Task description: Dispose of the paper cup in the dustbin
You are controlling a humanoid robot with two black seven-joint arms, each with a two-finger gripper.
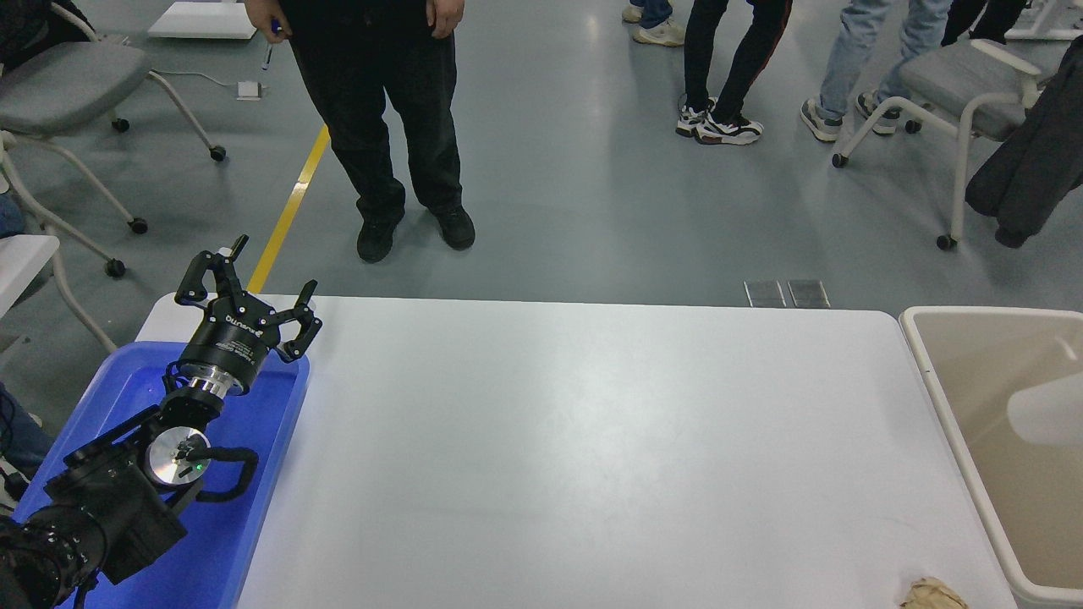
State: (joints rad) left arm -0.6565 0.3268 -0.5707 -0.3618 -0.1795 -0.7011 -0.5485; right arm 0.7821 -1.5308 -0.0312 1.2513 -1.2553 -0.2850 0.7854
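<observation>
The dustbin (932,372), a large beige tub with a thick pale rim, stands at the table's right end. Inside it lies a pale, rounded, blurred shape (1045,412); I cannot tell whether it is the paper cup. No paper cup shows anywhere else. My left gripper (250,293) is open and empty, held above the far end of the blue tray at the table's left. My right arm is out of view.
A bright blue shallow tray (254,516) sits under my left arm at the white table's (592,423) left end. A crumpled brownish paper wad (933,594) lies at the front right by the dustbin. A person in black (381,127) stands beyond the far edge, with chairs and other legs behind.
</observation>
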